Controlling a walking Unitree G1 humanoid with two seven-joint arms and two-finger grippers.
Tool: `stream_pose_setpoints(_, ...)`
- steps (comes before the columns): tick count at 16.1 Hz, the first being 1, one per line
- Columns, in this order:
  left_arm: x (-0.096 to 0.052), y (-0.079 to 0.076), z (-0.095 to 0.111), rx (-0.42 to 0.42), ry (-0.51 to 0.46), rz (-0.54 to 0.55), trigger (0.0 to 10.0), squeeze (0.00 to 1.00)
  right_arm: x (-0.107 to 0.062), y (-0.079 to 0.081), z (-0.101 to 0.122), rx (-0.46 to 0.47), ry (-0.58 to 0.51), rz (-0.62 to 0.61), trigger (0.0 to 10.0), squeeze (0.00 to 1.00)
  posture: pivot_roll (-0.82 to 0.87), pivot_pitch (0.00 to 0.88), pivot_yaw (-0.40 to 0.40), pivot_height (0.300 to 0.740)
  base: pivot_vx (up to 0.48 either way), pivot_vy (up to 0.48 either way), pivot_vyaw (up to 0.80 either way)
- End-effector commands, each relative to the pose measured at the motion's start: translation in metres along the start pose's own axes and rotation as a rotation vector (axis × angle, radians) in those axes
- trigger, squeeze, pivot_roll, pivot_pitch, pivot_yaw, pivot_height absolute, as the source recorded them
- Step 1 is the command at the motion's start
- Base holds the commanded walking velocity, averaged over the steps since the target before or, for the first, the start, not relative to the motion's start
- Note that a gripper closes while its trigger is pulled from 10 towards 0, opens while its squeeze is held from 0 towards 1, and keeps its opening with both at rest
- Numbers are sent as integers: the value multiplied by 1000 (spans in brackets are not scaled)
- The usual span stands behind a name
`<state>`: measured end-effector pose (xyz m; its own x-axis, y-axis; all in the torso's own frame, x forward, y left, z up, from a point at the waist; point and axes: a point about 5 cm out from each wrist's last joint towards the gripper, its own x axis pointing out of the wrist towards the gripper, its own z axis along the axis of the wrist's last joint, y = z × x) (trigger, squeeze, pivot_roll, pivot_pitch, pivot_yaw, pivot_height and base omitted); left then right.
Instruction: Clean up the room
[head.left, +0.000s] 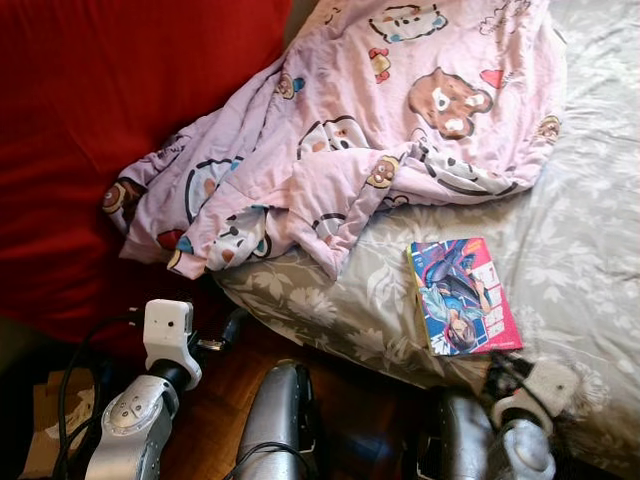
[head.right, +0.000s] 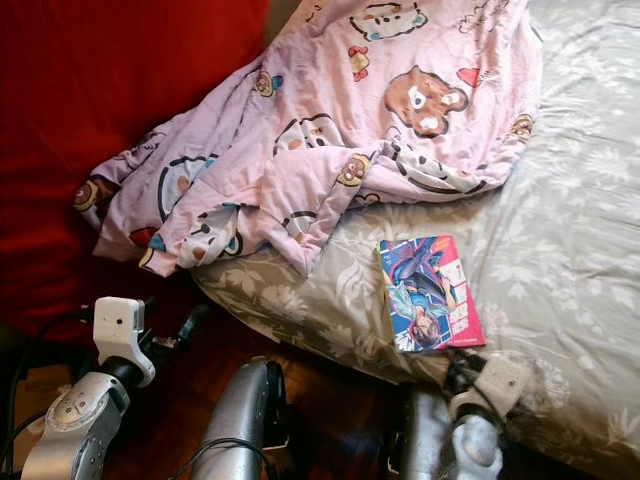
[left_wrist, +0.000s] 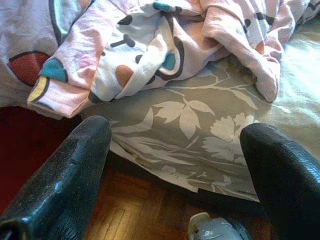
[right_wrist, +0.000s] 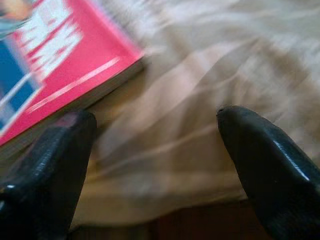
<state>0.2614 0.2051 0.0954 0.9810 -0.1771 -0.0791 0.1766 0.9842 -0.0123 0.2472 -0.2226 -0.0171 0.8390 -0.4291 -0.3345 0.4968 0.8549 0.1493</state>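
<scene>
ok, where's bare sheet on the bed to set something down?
Free: grey floral sheet right of the comic book, and the strip between the book and the pink blanket's hanging corner. Crowded: the upper left and middle of the bed under the blanket. Right claw sits open beside the book's corner.

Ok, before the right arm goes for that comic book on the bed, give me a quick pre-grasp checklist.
1. Right gripper open: ok, fingers spread wide.
2. Gripper lined up on the comic book: not ok, the book's corner sits beside one finger, not between the two.
3. Book free of cover: ok, the pink blanket lies apart from it.
4. Book lying flat on the grey bedsheet: ok.
5. Left gripper out of the way: ok, open, at the bed edge below the blanket.
</scene>
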Motion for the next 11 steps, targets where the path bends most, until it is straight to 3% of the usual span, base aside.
stream_pose_setpoints(1,-4,5,-8,15,35,13,10000,0,-6,5,-8,20,15,33,10000,0,198,260,135,586,0,0,0)
stream_pose_setpoints(3,-4,7,-6,17,28,19,10000,0,-3,34,11,105,-95,159,10000,0,197,257,135,586,0,0,0)
stream_pose_setpoints(6,-3,6,-5,18,21,17,10000,0,3,56,36,170,-195,237,10000,0,202,254,133,586,0,0,0)
stream_pose_setpoints(11,-3,6,-6,15,21,14,10000,0,4,63,45,194,-234,277,10000,0,195,253,129,586,0,0,0)
